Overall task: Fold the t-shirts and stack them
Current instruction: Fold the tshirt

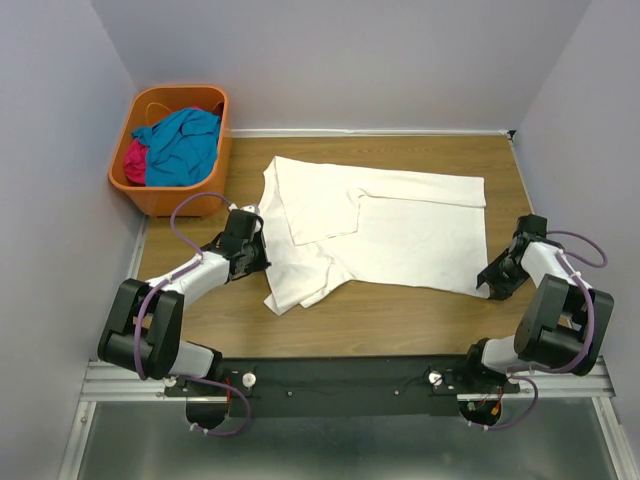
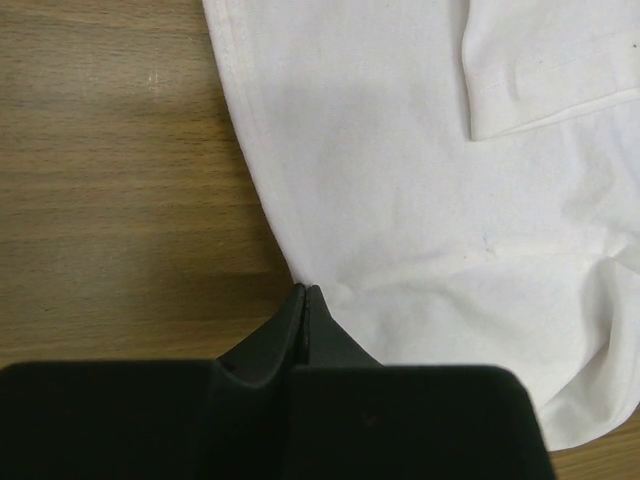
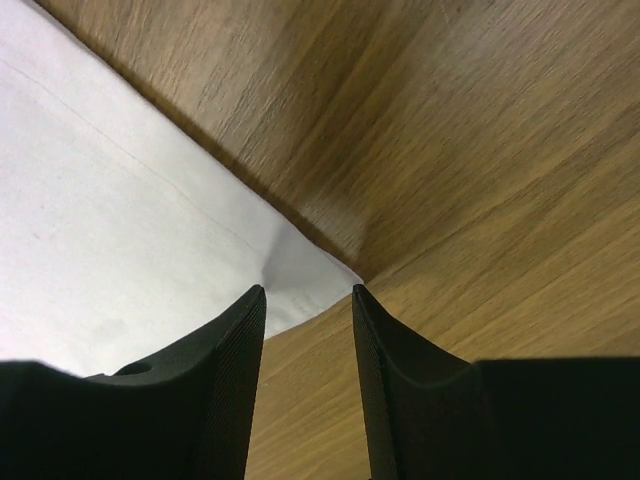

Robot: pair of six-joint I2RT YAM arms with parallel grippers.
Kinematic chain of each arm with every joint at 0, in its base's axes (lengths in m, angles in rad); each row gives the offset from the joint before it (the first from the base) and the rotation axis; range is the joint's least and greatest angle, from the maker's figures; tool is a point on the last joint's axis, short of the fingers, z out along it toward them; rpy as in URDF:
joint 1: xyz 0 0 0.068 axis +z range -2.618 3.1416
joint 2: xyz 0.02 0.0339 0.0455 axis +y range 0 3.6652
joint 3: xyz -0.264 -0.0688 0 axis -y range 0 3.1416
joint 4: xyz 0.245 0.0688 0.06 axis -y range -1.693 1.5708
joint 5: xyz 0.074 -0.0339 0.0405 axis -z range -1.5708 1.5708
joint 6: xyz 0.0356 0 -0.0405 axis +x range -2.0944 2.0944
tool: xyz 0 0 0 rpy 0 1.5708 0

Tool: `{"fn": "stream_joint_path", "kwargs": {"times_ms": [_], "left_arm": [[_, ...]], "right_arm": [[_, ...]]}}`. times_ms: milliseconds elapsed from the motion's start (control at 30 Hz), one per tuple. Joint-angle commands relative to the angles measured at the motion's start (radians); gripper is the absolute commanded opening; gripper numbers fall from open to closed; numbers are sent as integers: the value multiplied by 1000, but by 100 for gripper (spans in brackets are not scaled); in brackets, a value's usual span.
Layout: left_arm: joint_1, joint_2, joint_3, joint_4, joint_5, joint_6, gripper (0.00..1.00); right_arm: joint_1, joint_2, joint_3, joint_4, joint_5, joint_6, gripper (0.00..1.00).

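My left gripper [image 2: 305, 291], pressed together, meets one white t-shirt's [image 1: 400, 232] hem; my right gripper [image 3: 308, 291], spread, straddles its corner — beyond, one teal tee [image 1: 187, 140], one magenta tee [image 1: 135, 161].

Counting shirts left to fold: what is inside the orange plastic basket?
A crumpled teal-blue cloth t-shirt, with a magenta cloth one showing at its left; anything underneath them is covered.

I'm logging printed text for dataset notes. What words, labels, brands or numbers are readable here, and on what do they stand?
None can be read.
The white tee shows only plain cloth in all three views, with no print or tag visible.
The teal tee and magenta tee, bunched in the orange basket, show no lettering, and the basket's wall is bare.
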Motion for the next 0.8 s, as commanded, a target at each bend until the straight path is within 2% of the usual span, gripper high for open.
{"fn": "stream_joint_path", "kwargs": {"times_ms": [0, 333, 433, 633, 767], "left_arm": [[0, -20, -9, 10, 6, 14, 0], [0, -19, -12, 15, 10, 12, 0], [0, -17, -10, 15, 10, 12, 0], [0, -14, -6, 3, 13, 14, 0], [0, -17, 20, -31, 21, 18, 0]], "right_arm": [[-13, 30, 23, -31, 13, 22, 47], [-24, 68, -30, 31, -18, 43, 46], [-27, 74, -33, 38, -24, 46, 39], [-30, 82, -28, 40, -22, 42, 10], [-31, 54, 2, 26, -25, 25, 0]]}}
